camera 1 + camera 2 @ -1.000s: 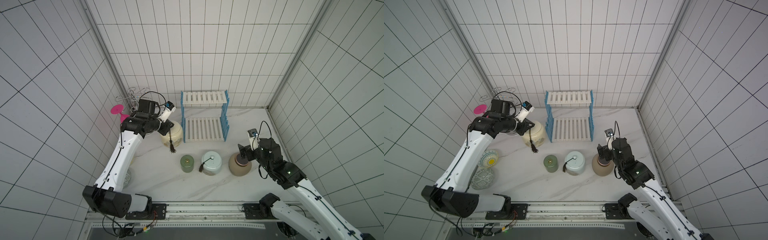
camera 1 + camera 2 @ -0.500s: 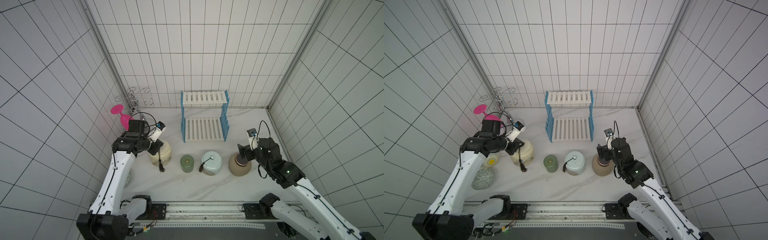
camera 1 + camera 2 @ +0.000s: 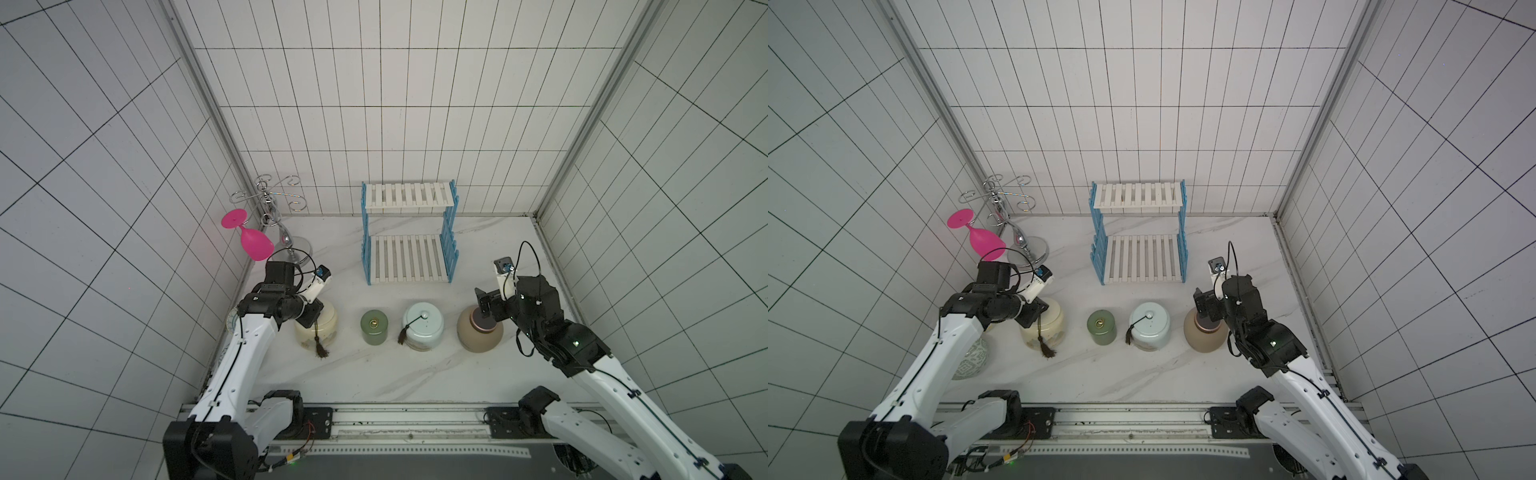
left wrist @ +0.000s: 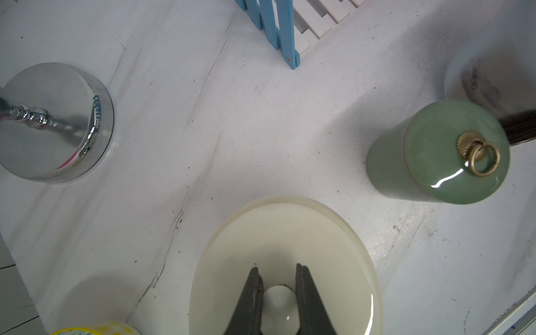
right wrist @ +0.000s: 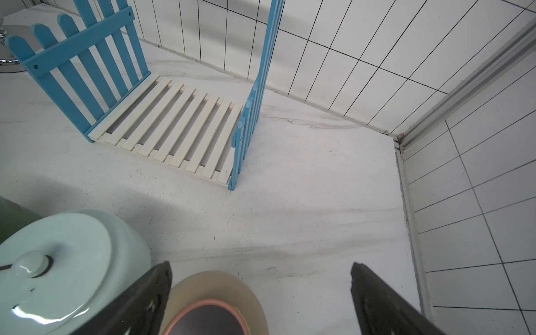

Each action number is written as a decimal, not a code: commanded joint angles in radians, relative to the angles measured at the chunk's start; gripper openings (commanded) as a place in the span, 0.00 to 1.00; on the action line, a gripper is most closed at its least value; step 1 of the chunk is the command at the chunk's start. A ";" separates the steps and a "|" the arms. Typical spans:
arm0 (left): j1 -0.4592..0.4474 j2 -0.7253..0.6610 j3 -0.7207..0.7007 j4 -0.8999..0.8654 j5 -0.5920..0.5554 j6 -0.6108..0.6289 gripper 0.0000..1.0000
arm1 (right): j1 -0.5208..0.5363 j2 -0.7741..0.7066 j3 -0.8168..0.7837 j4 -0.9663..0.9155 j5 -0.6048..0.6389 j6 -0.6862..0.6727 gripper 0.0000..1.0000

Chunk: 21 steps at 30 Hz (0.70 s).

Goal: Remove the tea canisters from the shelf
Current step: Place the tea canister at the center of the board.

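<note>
Where the canisters stand: all four in a row on the marble tabletop (image 3: 415, 374) in front of the shelf (image 3: 409, 257), whose two tiers are bare.
Left gripper (image 4: 277, 268): closed on the lid knob of the cream canister (image 3: 316, 328); whether its base rests fully down is unclear.
Right gripper (image 5: 261, 265): jaws wide apart above the tan canister (image 3: 478, 332), gripping nothing.
Others: green cylinder (image 3: 374, 327) and pale-blue canister (image 3: 423, 326), both free.
Handling: glazed ceramic, likely heavy, slick and chip-prone; the lids probably sit loose, so a knob hold risks lifting the lid alone.
Better hold: across the body or neck, kept upright.
</note>
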 commanded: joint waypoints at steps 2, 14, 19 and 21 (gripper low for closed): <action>0.006 -0.035 0.002 0.134 0.012 0.029 0.00 | -0.006 0.004 -0.023 0.014 0.001 0.004 0.99; 0.017 -0.053 -0.073 0.164 0.020 0.055 0.00 | -0.006 0.005 -0.023 0.014 0.000 0.005 0.99; 0.016 -0.070 -0.043 0.045 -0.002 0.083 0.00 | -0.006 0.006 -0.022 0.013 0.001 0.004 0.99; 0.017 -0.081 -0.043 0.006 -0.018 0.098 0.04 | -0.006 0.005 -0.022 0.013 0.001 0.004 0.99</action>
